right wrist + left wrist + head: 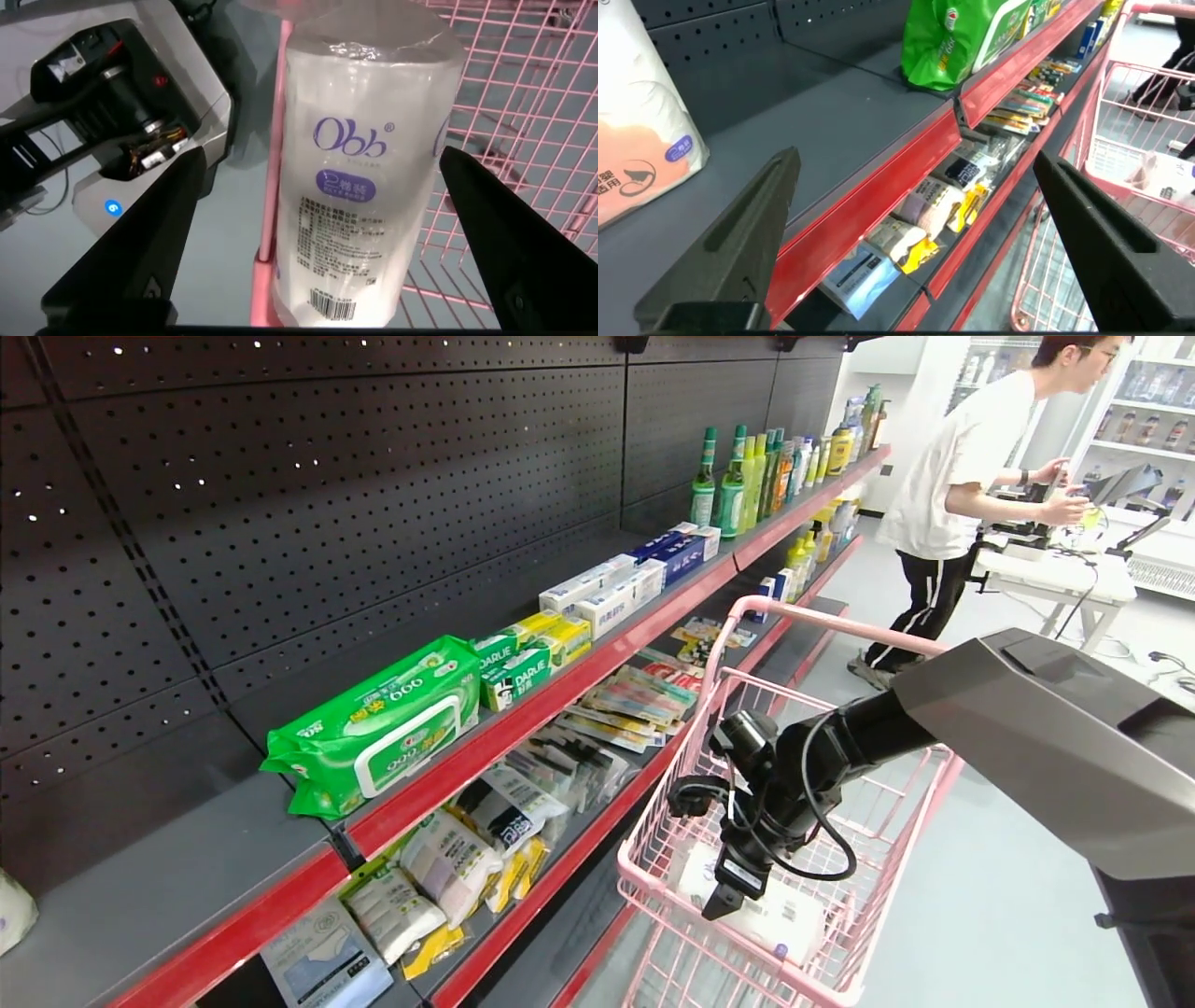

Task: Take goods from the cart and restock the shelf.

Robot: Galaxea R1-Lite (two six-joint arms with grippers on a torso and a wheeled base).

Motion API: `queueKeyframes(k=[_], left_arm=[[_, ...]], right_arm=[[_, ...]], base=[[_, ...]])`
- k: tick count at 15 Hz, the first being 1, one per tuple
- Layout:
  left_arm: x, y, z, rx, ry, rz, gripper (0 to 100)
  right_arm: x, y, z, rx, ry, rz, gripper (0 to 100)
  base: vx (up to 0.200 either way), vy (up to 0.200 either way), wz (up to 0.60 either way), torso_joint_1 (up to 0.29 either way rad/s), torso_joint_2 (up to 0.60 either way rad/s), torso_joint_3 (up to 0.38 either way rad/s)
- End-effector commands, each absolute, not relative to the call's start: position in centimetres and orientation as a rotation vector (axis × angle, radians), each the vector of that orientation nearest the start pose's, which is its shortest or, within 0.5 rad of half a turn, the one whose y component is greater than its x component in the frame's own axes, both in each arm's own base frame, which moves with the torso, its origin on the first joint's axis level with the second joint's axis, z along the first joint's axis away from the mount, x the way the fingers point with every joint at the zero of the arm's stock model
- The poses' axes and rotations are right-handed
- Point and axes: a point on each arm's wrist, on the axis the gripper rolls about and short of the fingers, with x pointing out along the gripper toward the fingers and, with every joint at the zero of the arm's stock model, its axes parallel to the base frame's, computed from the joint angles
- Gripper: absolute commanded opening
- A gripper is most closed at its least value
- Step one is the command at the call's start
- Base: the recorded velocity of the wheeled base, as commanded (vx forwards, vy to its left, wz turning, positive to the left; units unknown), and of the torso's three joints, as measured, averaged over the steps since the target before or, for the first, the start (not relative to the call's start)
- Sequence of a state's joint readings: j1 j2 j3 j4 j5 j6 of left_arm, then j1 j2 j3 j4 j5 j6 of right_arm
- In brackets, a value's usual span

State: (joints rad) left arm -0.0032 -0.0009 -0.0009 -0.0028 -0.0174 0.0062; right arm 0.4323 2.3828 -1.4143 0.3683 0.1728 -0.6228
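My right gripper (724, 896) hangs inside the pink cart (812, 627), jaws spread wide and holding nothing; the white roll pack (360, 168) lies in the cart between the two fingers (140, 243). My left gripper (915, 233) stands over the bare grey board of the upper shelf (831, 103), jaws likewise wide open and empty. On that board a green wipes pack (957, 37) lies farther along, and a pink-and-white tissue pack (635, 121) sits near the left gripper.

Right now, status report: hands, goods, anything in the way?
Right hand open over white pack in cart. Left hand open, empty, by shelf. Pack against cart wall.
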Motion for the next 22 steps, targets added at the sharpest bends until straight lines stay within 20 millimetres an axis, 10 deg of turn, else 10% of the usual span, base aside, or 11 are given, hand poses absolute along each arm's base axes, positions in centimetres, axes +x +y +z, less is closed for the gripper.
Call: queueKeyframes(k=[1,22], left_arm=[[-2.3,0.0,7.6,0.006,-0.005,-0.021,100],[-2.3,0.0,7.6,0.006,-0.005,-0.021,100]], right_arm=[[36.5,17.3,0.0,-0.684,1.160,0.922,100],[39.4,16.2,-3.5,-0.652,1.190,0.881,100]], base=[[0.000,0.000,0.00,0.000,0.00,0.000],[0.000,0.000,0.00,0.000,0.00,0.000]])
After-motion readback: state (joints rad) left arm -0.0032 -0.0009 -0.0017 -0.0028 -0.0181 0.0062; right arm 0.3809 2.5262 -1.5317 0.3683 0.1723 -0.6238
